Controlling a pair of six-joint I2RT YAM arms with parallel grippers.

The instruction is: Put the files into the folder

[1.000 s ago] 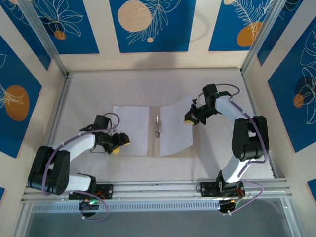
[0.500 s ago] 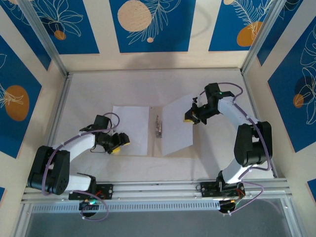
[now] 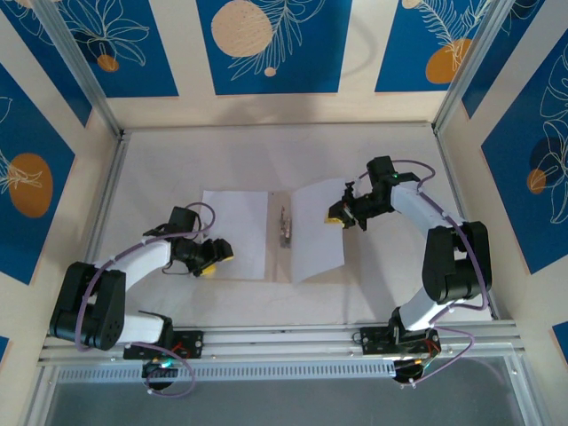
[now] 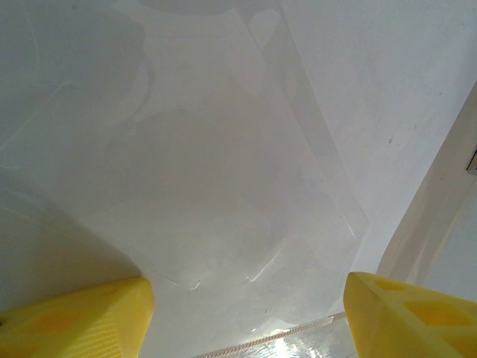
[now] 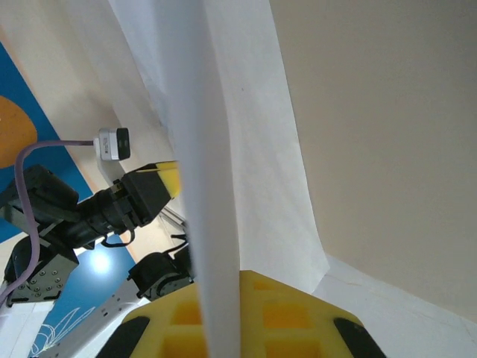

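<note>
Your right fingers (image 3: 338, 216) pinch a white paper sheet (image 3: 315, 240) by its edge at 3 o'clock. Swing it slowly over the white paper sheets (image 3: 235, 232) at 9. Your left fingers (image 3: 220, 251) gape wide, so pin those sheets.

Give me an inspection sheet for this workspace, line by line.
Surface: white table, flat.
Job's things: folder open, white sheet raised over its right half; files on its left half; clip at the spine.
Clutter: nothing seen.
Hands: left hand open, at the files' near-left corner; right hand shut on the raised sheet.
Cables: purple cables along both arms, off the folder.
Surroundings: blue patterned panels; metal rail in front.
</note>
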